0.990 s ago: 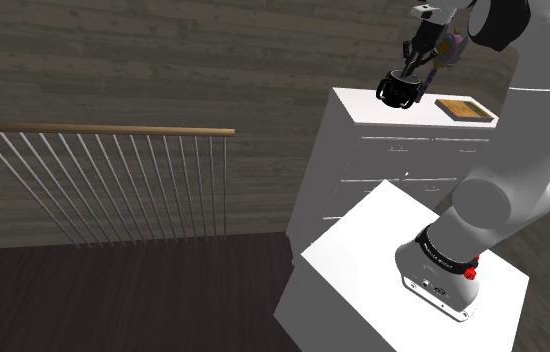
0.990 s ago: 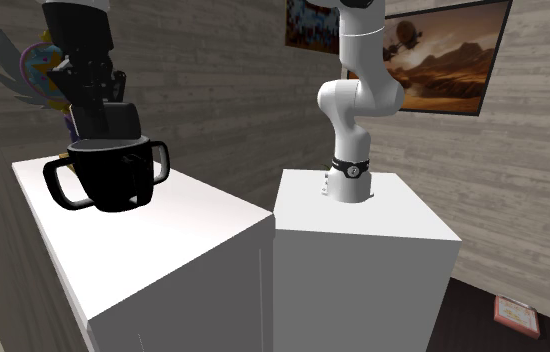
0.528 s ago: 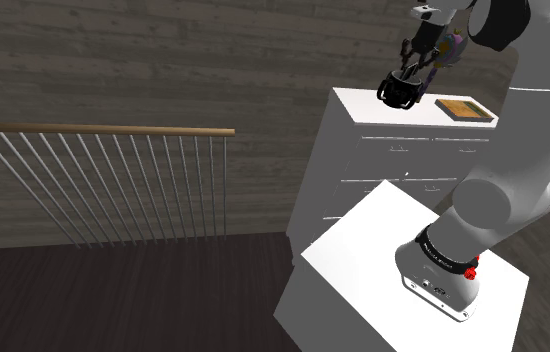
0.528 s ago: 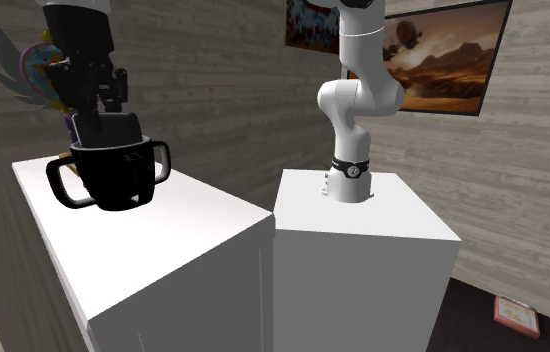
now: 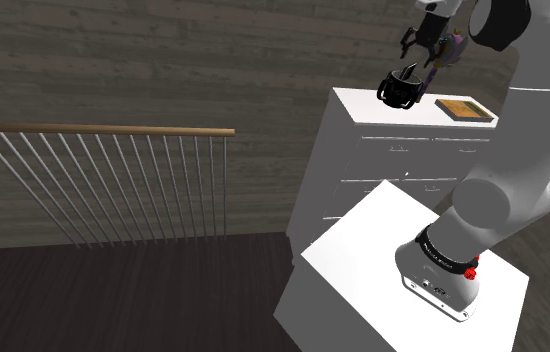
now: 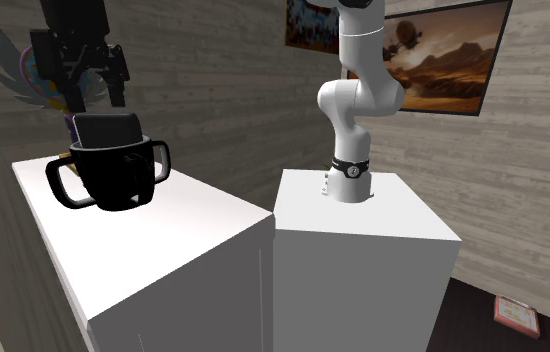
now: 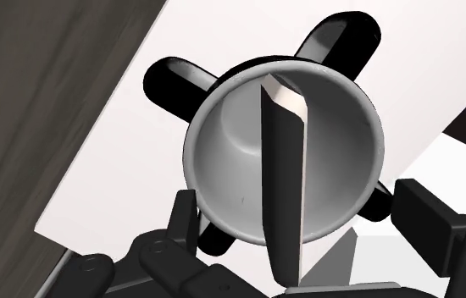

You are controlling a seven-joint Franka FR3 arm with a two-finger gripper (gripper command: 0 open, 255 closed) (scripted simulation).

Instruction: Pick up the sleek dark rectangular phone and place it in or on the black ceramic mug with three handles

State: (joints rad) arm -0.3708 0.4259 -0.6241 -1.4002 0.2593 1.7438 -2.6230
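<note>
- The gripper (image 6: pixel 90 88) hangs just above the mug (image 6: pixel 113 178) with its two black fingers (image 7: pixel 185 222) spread apart, clasping nothing.
- The phone (image 6: pixel 108 131) stands on end inside the mug. It is a dark, thin slab that leans against the rim, and its upper part sticks out above it.
- In the wrist view the phone (image 7: pixel 283 182) is seen edge-on, crossing the mug's grey inside. The fingers stand to either side of it and do not touch it.
- The mug (image 7: pixel 223 161) is black outside, and four looped handles stick out around its body.
- The mug (image 5: pixel 400 89) sits upright on the white top of a dresser (image 5: pixel 391 150), near the corner at the shoulder view's left.
- A flat brown board (image 5: pixel 464 108) lies on the same top, well apart from the mug.
- A colourful winged toy (image 6: pixel 21 66) stands behind the gripper in the second exterior view.
- The arm (image 6: pixel 357 98) rises from its white stand (image 6: pixel 363 235), which stands beside the dresser.
- A railing (image 5: pixel 103 185) with a wooden rail runs along the shoulder view's left.
</note>
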